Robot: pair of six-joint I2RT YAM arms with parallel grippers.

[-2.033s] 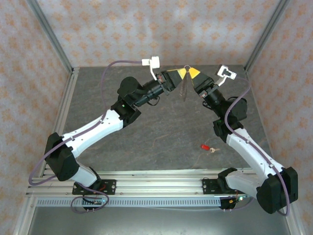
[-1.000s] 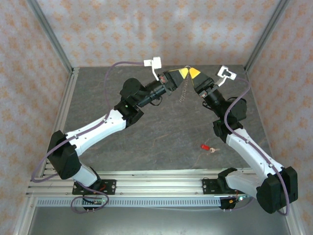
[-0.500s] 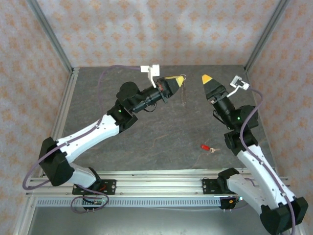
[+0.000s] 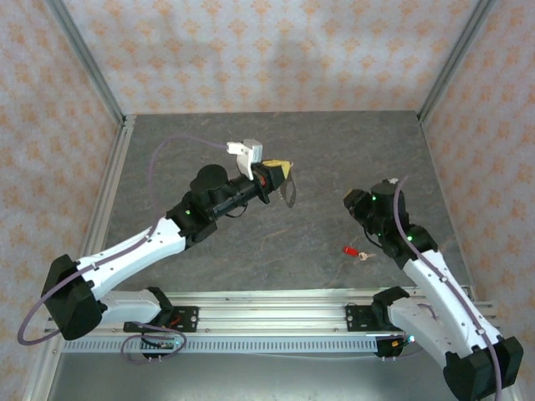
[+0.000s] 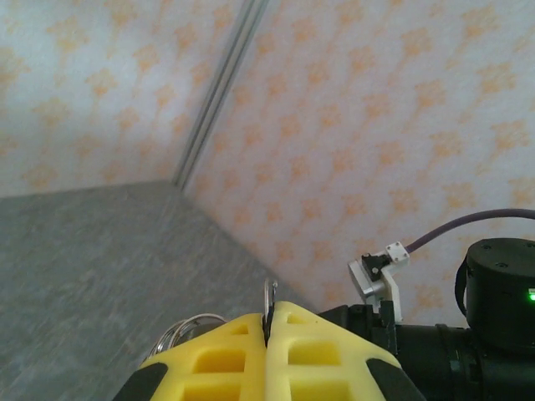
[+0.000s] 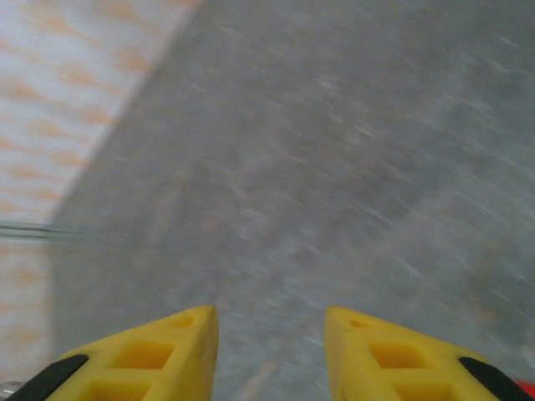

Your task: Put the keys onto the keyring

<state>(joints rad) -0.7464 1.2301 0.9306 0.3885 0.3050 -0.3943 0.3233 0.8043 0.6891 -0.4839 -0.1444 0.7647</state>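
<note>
Key (image 4: 349, 250): tiny, light, slippery; pinch it by the red head. Your right hand (image 6: 269, 351), near the key: half-open, empty. Your left hand (image 5: 267, 324): clamped on the floppy keyring (image 4: 290, 194).

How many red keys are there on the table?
1. The red key lies on the table, towards its front edge, just left of the right arm. Another key could be hidden under an arm.
</note>
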